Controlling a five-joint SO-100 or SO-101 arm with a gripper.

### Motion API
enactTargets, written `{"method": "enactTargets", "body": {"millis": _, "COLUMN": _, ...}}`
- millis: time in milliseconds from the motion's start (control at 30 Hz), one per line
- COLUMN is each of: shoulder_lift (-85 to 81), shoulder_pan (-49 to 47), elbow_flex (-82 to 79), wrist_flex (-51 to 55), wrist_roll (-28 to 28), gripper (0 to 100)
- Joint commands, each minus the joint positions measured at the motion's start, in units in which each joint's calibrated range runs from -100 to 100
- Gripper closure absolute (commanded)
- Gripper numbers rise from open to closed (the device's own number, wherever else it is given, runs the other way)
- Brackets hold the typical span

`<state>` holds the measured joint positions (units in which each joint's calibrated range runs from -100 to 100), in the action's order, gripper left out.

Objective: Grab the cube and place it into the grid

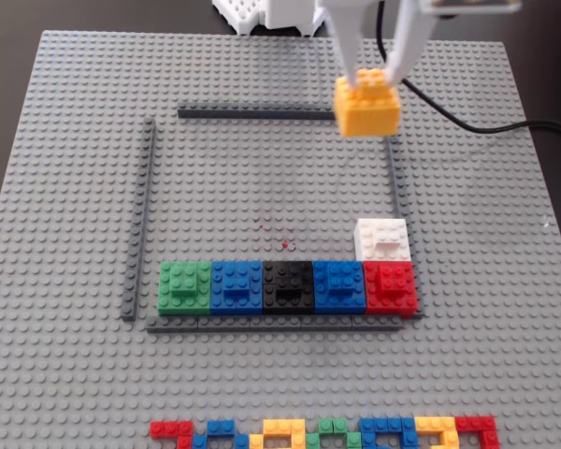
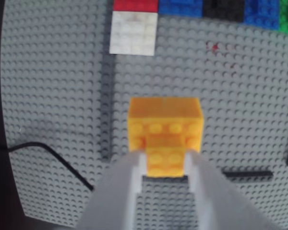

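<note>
My gripper (image 1: 372, 77) is shut on the top stud block of a yellow cube (image 1: 366, 109) and holds it above the grey baseplate (image 1: 65, 168), over the far right corner of the dark grey grid frame (image 1: 150, 215). In the wrist view the yellow cube (image 2: 165, 125) sits between my two white fingers (image 2: 120, 187), clear of the plate. Inside the grid, along its near rail, stands a row of green (image 1: 184, 286), blue (image 1: 237, 285), black (image 1: 288, 285), blue (image 1: 339, 285) and red (image 1: 390, 286) cubes. A white cube (image 1: 383, 238) stands behind the red one.
A black cable (image 1: 467, 117) runs across the plate's far right corner. Several loose coloured bricks (image 1: 323, 433) lie along the near edge. The white arm base (image 1: 262, 14) stands beyond the far edge. Small red marks (image 1: 285, 243) dot the grid's middle.
</note>
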<state>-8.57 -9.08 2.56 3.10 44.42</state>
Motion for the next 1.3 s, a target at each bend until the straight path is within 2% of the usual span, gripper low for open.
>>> {"method": "enactTargets", "body": {"millis": 0, "shoulder_lift": -3.3, "shoulder_pan": 0.72, "elbow_flex": -0.52, "wrist_flex": -1.83, "wrist_roll": 0.39, "gripper": 96}}
{"method": "enactTargets", "body": {"millis": 700, "shoulder_lift": 17.51, "shoulder_pan": 3.88, "elbow_flex": 7.45, "wrist_flex": -7.25, "wrist_roll": 1.76, "gripper": 96}}
{"method": "enactTargets", "body": {"millis": 1267, "shoulder_lift": 22.84, "shoulder_pan": 3.96, "elbow_flex": 9.18, "wrist_flex": -8.67, "wrist_roll": 1.51, "gripper": 96}}
